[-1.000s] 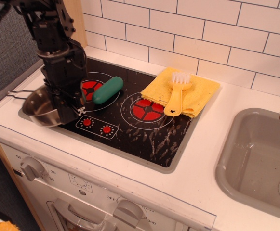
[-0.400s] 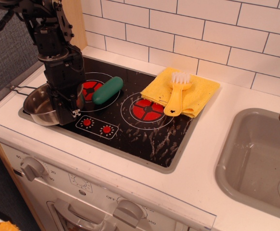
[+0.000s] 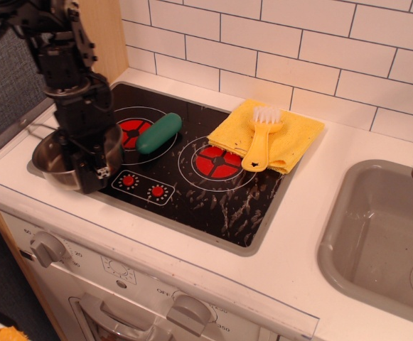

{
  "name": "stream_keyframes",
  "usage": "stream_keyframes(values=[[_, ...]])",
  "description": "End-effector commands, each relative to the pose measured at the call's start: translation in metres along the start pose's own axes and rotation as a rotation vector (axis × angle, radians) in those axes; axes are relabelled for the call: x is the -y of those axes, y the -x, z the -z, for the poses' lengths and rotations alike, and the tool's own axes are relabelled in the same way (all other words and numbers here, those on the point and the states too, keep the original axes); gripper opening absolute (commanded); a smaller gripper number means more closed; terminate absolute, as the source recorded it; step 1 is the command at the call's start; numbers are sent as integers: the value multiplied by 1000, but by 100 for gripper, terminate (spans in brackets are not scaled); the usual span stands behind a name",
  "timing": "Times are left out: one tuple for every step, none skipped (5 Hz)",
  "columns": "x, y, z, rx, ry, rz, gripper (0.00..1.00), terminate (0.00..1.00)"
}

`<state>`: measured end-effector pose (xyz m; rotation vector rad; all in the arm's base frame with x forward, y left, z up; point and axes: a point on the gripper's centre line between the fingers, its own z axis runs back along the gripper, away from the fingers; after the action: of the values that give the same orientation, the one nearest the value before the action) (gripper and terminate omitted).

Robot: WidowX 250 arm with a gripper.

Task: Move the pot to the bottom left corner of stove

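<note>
The shiny steel pot (image 3: 50, 158) sits low at the front left corner of the black stove (image 3: 213, 206), its rim partly over the grey frame. Its wire handle points left over the white counter. My black gripper (image 3: 91, 176) reaches down over the pot's right side and hides most of the bowl. The fingers appear closed on the right rim. The left burner (image 3: 131, 131) lies just behind and to the right of the gripper.
A green oblong object (image 3: 159, 133) lies across the left burner. A yellow cloth (image 3: 291, 135) with a yellow brush (image 3: 261, 138) on it lies at the stove's back right. Two red dials (image 3: 142, 186) sit right of the gripper. A grey sink (image 3: 384, 234) is at the far right.
The pot was tilted and held slightly raised; it now sits lower and more level. The arm and the pot have shifted a little to the left.
</note>
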<state>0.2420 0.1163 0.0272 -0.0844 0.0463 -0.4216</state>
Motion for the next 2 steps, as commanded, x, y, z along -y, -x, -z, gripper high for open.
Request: stream_keyframes(values=[[22,-7,-39,110,-93,-64,100,0],[34,-11,-39,120,-104,-138,100,0]])
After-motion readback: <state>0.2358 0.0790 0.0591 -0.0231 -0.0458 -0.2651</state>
